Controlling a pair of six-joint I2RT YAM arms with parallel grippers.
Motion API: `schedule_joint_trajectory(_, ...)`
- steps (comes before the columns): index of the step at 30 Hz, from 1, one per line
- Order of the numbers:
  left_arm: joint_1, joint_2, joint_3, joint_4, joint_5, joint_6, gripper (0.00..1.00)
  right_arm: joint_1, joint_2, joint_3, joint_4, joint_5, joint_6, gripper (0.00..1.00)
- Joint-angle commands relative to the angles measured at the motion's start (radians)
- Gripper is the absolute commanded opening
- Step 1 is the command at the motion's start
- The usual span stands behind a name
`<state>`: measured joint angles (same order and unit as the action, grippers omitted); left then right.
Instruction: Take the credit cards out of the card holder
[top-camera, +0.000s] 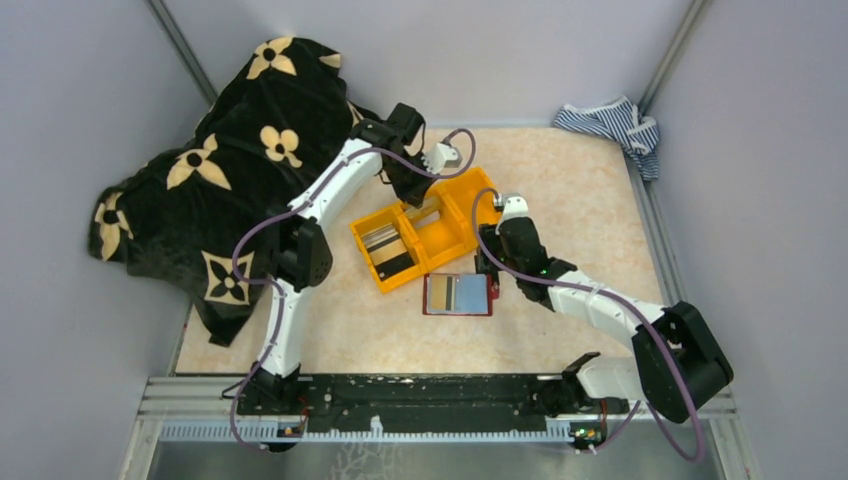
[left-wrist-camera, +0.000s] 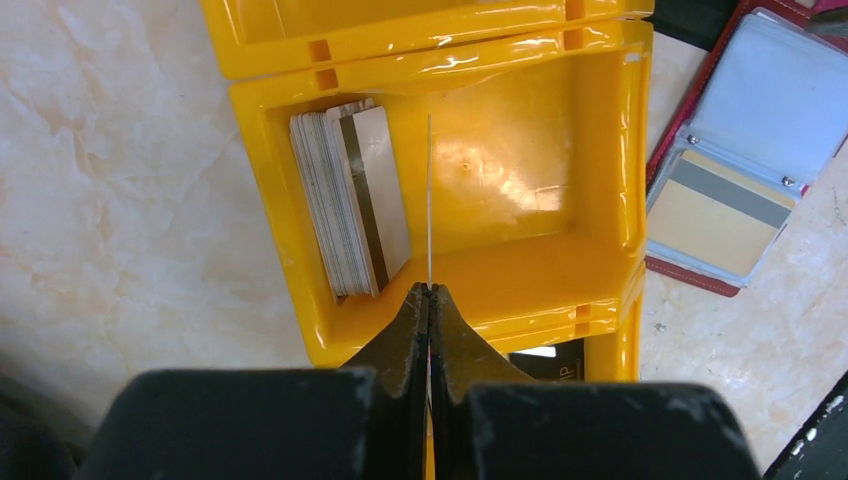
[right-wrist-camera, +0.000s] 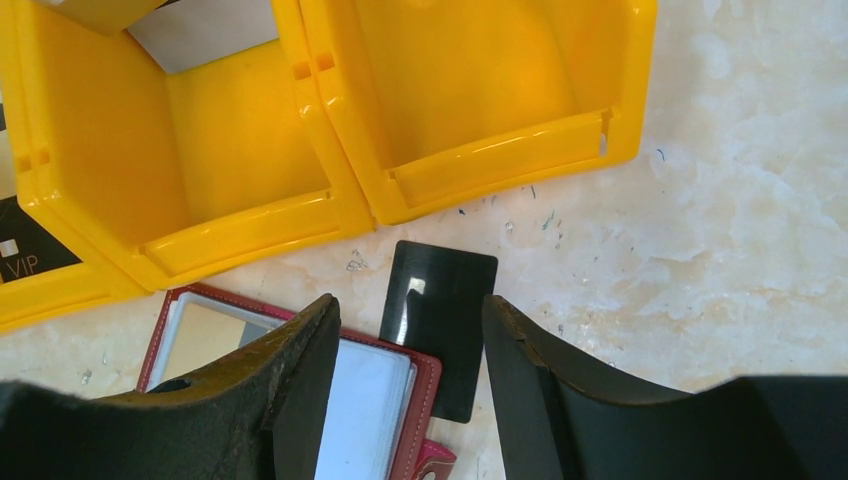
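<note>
One card holder (top-camera: 458, 295), one three-compartment bin (top-camera: 460, 215)

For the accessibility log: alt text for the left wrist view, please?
The shut left end effector pinches a thin card edge-on over a yellow bin compartment holding a stack of cards; the open card holder lies at right.
</note>
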<state>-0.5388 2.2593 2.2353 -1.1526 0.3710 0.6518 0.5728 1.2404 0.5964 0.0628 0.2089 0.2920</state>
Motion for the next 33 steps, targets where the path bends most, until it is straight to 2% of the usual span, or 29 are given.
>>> schedule_joint_trajectory(1, -0.003, 0.048, 0.058, -0.042, -0.031, 0.006, 0.00, -0.006, 0.008, 0.000, 0.053, -0.010, 0.012, 0.55)
schedule_joint_trajectory(30, -0.004, 0.161, 0.085, 0.035, -0.136, 0.015, 0.00, -0.006, 0.065, 0.003, 0.075, -0.020, 0.004, 0.55)
schedule_joint_trajectory(33, -0.004, 0.153, 0.073, 0.068, -0.199, 0.013, 0.00, -0.006, 0.066, 0.003, 0.075, -0.019, 0.004, 0.55)
